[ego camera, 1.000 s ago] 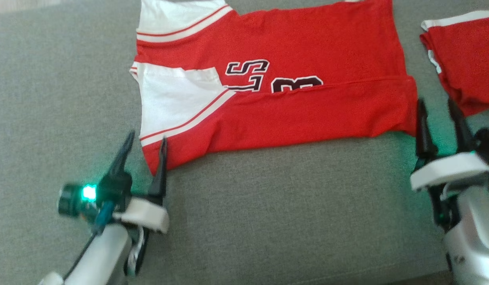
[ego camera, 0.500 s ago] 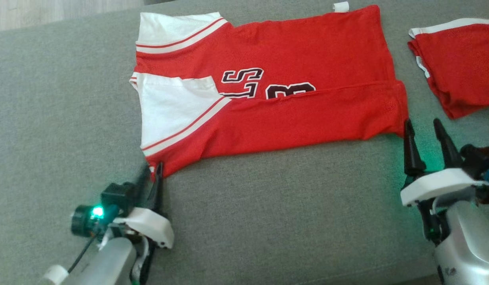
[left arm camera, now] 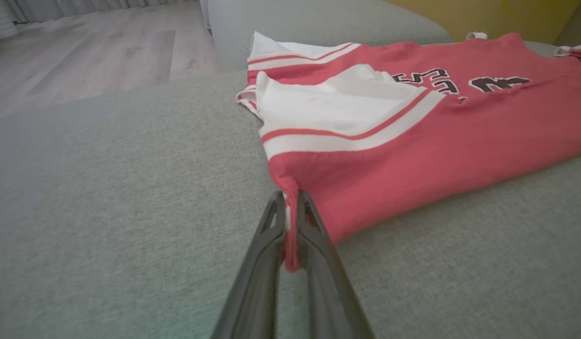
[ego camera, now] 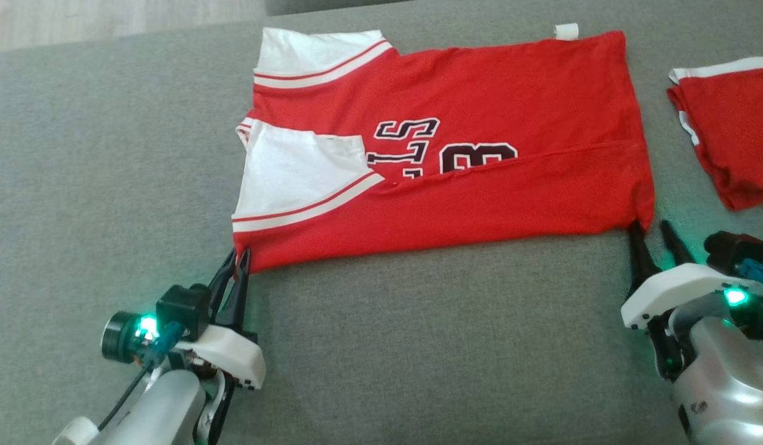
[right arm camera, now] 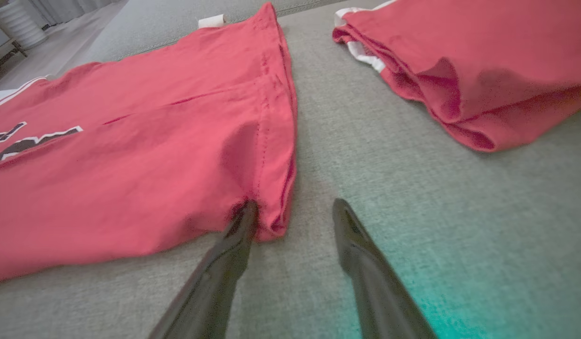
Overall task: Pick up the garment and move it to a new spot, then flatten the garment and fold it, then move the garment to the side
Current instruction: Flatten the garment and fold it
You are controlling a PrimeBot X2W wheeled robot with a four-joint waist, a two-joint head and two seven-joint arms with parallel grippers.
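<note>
Goes from spread to clamped within the last second on the left gripper: now pinches the near-left corner of the red and white mesh jersey with dark lettering. Confirmed in the left wrist view, with red hem squeezed between the two dark fingers and a tab of cloth poking back past the pinch. Means one corner secured for the fold.

No grip yet at the right gripper: stays spread, now nudged up against the near-right corner. In the right wrist view, touches the hem edge with one fingertip, the corner sitting just inside the gap, the other finger over bare grey woven cushion. Probably needs to close there before any lift.

Otherwise lies flat across the cushion, near long side already doubled over and cutting off the lower half of the lettering. Well clear of the second folded red garment at the right.

Pose: both forearms low, coming in from the near edge, fingers pointing away and angled down toward the cushion. Reads as mid-fold, second corner pending.
</note>
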